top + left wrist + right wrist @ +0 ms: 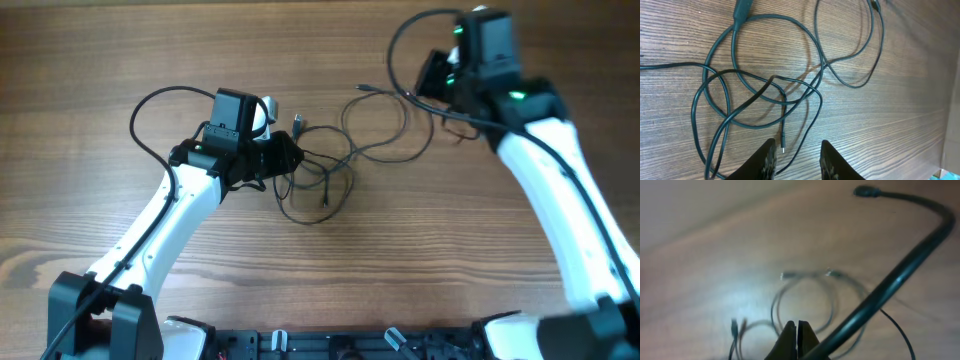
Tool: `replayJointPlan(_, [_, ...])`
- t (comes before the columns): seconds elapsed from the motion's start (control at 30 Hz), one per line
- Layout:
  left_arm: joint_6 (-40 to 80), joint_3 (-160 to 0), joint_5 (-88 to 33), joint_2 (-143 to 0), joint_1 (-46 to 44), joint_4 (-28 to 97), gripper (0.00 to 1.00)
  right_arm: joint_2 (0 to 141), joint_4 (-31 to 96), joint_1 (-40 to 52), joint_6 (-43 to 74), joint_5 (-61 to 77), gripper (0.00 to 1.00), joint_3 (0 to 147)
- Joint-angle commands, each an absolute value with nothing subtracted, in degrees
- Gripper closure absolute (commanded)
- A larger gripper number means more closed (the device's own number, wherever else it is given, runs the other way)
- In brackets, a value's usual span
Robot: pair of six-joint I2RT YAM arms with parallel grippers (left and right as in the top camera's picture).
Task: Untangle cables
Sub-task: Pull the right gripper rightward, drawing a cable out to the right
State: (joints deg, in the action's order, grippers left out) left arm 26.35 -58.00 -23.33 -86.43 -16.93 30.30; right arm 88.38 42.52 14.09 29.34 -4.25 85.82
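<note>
Dark-green cables, brown woodgrain table

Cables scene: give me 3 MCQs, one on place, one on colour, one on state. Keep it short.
1. Where do the cables lie?
A) on the table under the left gripper
B) at the right arm's base
C) hanging off the edge

2. What colour are the cables in the left wrist view?
A) red
B) dark green
C) white

3. How do the left gripper's fingers stand?
A) shut on a plug
B) out of view
C) open

Answers:
1 A: in the overhead view the loops spread on the wood right below that gripper.
2 B: every wire looks dark green against the brown grain.
3 C: a clear gap shows between the two fingers, which sit above the wires and hold nothing.
</note>
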Motion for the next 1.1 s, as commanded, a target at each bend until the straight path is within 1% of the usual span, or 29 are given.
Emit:
replayJointPlan(0.0, [25.65, -58.83, -22.39, -87.02, -17.15, 30.28, 0.70, 84.07, 43.31, 12.67, 25.28, -15.25, 0.96, 87.09])
replayJointPlan(0.17, [25.65, -58.83, -22.39, -87.02, -17.15, 30.28, 0.70, 83.33, 44.47, 8.05, 25.61, -15.81, 0.96, 87.02])
replayJointPlan(0.33, [25.65, -58.83, -22.39, -87.02, -17.15, 30.30, 0.70, 84.47, 46.85, 1.17, 25.45, -15.86, 0.96, 86.98])
replayJointPlan(0.43, [25.65, -58.83, -22.39, -87.02, -17.15, 30.33, 0.71, 84.97, 47.92, -3.95, 25.47, -15.84, 0.96, 86.98])
replayJointPlan(0.6, [25.65, -58.83, -22.39, -87.02, -17.15, 30.30, 0.71, 85.03, 49.47, -15.64, 26.11, -15.18, 0.96, 86.65])
replayJointPlan(0.73, [25.65, -58.83, -22.39, -87.02, -17.15, 30.30, 0.71, 85.03, 52.66, -23.27, 30.39, -14.46, 0.96, 86.65])
replayJointPlan(0.77, [25.65, -58.83, -22.37, -87.02, -17.15, 30.30, 0.71, 85.03, 53.32, -25.17, 30.72, -12.25, 0.96, 86.65])
replayJointPlan(0.83, [25.65, -58.83, -22.39, -87.02, -17.15, 30.28, 0.71, 85.03, 53.65, -26.85, 29.74, -7.38, 0.96, 86.63])
replayJointPlan(0.9, [25.65, -58.83, -22.39, -87.02, -17.15, 30.04, 0.71, 85.12, 53.41, -26.85, 26.33, -2.61, 0.96, 86.61])
replayJointPlan(1.07, [25.69, -58.83, -22.41, -87.02, -17.17, 28.71, 0.70, 85.69, 54.76, -25.06, 22.57, 0.12, 0.96, 86.56])
